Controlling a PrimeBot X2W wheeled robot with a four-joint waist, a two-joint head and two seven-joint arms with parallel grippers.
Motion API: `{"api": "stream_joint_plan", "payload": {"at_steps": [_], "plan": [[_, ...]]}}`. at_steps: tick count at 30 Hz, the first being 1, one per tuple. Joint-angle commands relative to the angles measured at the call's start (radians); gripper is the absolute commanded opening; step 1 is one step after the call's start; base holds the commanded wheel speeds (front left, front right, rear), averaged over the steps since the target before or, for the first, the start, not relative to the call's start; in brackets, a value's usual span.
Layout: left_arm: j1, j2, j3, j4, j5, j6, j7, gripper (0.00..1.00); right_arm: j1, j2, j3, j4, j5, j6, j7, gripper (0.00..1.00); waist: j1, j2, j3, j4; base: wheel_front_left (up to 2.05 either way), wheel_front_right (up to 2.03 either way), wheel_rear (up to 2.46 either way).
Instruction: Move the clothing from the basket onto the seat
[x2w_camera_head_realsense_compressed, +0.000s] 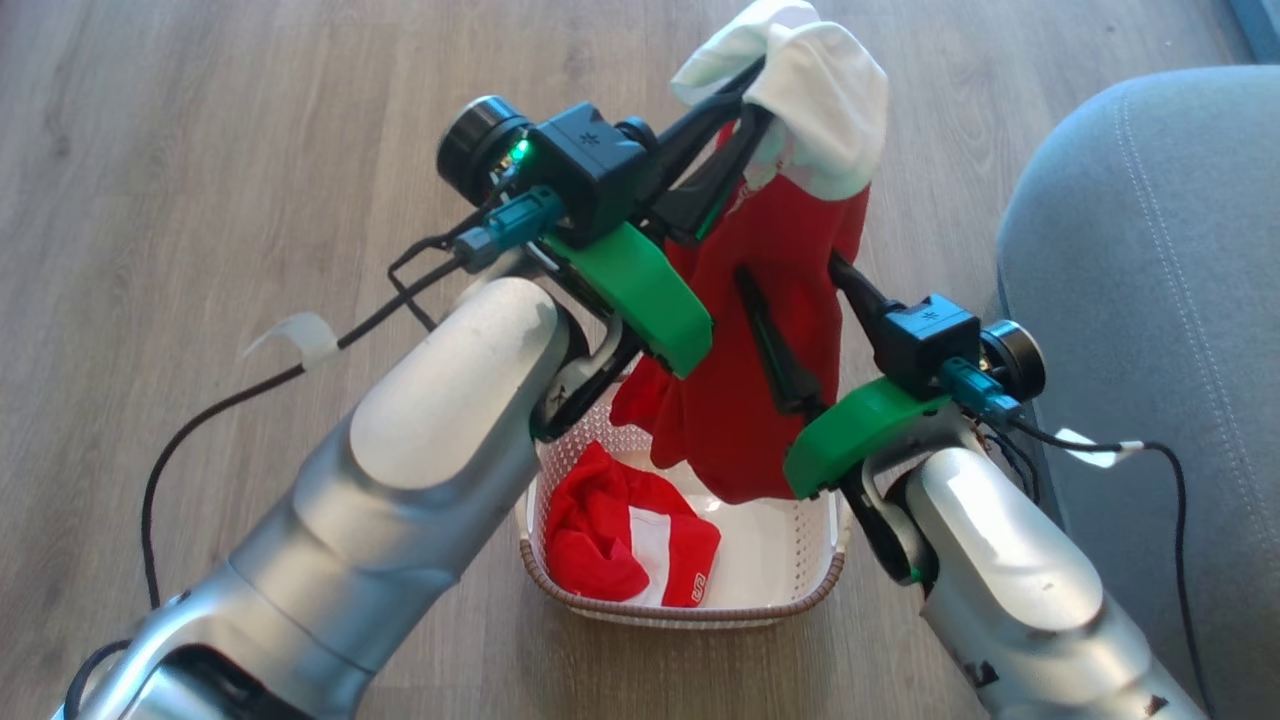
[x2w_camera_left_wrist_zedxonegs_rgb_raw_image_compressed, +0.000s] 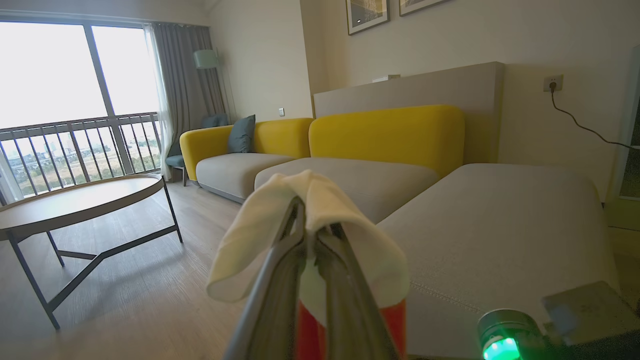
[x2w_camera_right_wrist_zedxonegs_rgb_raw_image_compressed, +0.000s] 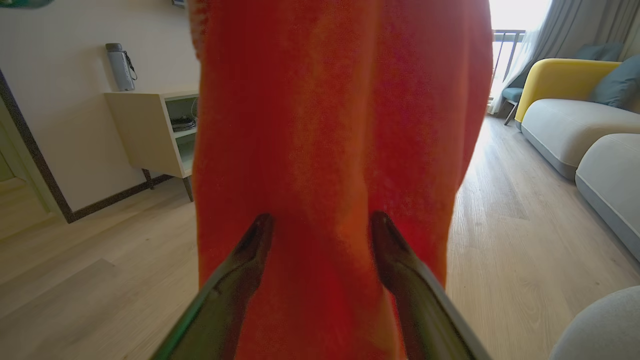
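The left gripper (x2w_camera_head_realsense_compressed: 748, 100) is clamped shut on the white upper part of one red garment (x2w_camera_head_realsense_compressed: 780, 230). It holds it high above the basket (x2w_camera_head_realsense_compressed: 790, 600), so the cloth hangs straight down in a long fold with only its lowest edge near the basket's rim. Pinching near the top edge lets the fabric's weight draw it out and lift it free of the perforated walls rather than dragging them along. In the left wrist view the white cloth drapes over both closed fingers, which suggests a deep, secure bite. The right gripper (x2w_camera_head_realsense_compressed: 790, 270) stands with its fingers wide apart and holds nothing. Its two tips sit against the middle of the hanging red cloth, perhaps to steady the swing or take a second hold. From the close right wrist view it is hard to say whether they press into the fabric or merely stand before it. The second garment (x2w_camera_head_realsense_compressed: 610, 540), red with a white panel and small lettering, lies crumpled in the basket's near left corner, not yet dealt with. The grey seat (x2w_camera_head_realsense_compressed: 1150, 250) lies just to the right of the basket, so the lifted piece probably needs only a short sideways carry. The basket rests on the wooden floor (x2w_camera_head_realsense_compressed: 200, 150).
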Motion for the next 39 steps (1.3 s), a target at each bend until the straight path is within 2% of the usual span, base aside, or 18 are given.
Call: {"api": "stream_joint_plan", "payload": {"at_steps": [1, 8, 9, 10, 11, 19, 20, 21, 22, 32, 39], "plan": [[-0.035, 0.007, 0.031, -0.038, -0.006, -0.006, -0.006, 0.00, -0.040, 0.018, 0.013, -0.024, -0.007, 0.007, -0.005, 1.00, 0.0001, 0.0000, -0.003, 0.003, 0.00, 0.00, 0.00], [-0.023, 0.005, 0.013, -0.039, -0.019, -0.006, -0.006, 0.00, -0.061, 0.021, 0.057, 0.112, 0.024, 0.007, -0.005, 0.99, 0.0001, 0.0000, -0.009, 0.015, 0.00, 0.00, 0.00], [-0.021, 0.005, 0.012, -0.038, -0.021, -0.006, -0.006, 0.00, -0.065, 0.021, 0.064, 0.120, 0.032, 0.007, -0.005, 0.65, 0.0001, 0.0000, -0.010, 0.015, 0.00, 0.00, 0.00], [-0.019, 0.005, 0.011, -0.036, -0.022, -0.006, -0.006, 0.00, -0.070, 0.021, 0.071, 0.124, 0.040, 0.007, -0.005, 0.23, 0.0001, 0.0000, -0.009, 0.015, 0.00, 0.00, 0.00], [-0.017, 0.005, 0.010, -0.035, -0.024, -0.006, -0.006, 0.00, -0.073, 0.021, 0.075, 0.126, 0.048, 0.007, -0.005, 0.00, 0.0001, 0.0000, -0.009, 0.014, 0.00, 0.00, 0.00], [0.000, 0.006, 0.018, -0.012, -0.021, -0.006, -0.006, 0.00, -0.073, 0.021, 0.069, 0.100, 0.070, 0.007, -0.005, 0.00, 0.0001, 0.0000, 0.004, -0.005, 0.00, 0.00, 0.00], [0.003, 0.007, 0.017, -0.006, -0.024, -0.006, -0.006, 0.32, -0.070, 0.021, 0.066, 0.095, 0.069, 0.007, -0.005, 0.00, 0.0001, 0.0000, 0.006, -0.008, 0.00, 0.00, 0.00], [0.005, 0.008, 0.016, 0.000, -0.025, -0.006, -0.006, 0.83, -0.067, 0.021, 0.062, 0.088, 0.067, 0.007, -0.005, 0.00, 0.0001, 0.0000, 0.008, -0.011, 0.00, 0.00, 0.00], [0.007, 0.011, 0.016, 0.004, -0.025, -0.006, -0.006, 1.00, -0.063, 0.021, 0.058, 0.081, 0.066, 0.007, -0.005, 0.00, 0.0001, 0.0000, 0.009, -0.014, 0.00, 0.00, 0.00], [0.032, 0.051, -0.007, 0.026, -0.014, -0.006, -0.006, 1.00, -0.007, 0.020, -0.024, -0.014, 0.043, 0.007, -0.005, 0.00, 0.0001, 0.0000, 0.022, -0.057, 0.00, 0.00, 0.00], [0.062, 0.083, -0.060, 0.041, -0.036, -0.006, -0.006, 1.00, 0.035, 0.008, -0.091, -0.093, 0.034, 0.007, -0.005, 0.00, 0.0001, 0.0000, 0.026, -0.124, 0.00, 0.00, 0.00]]}}
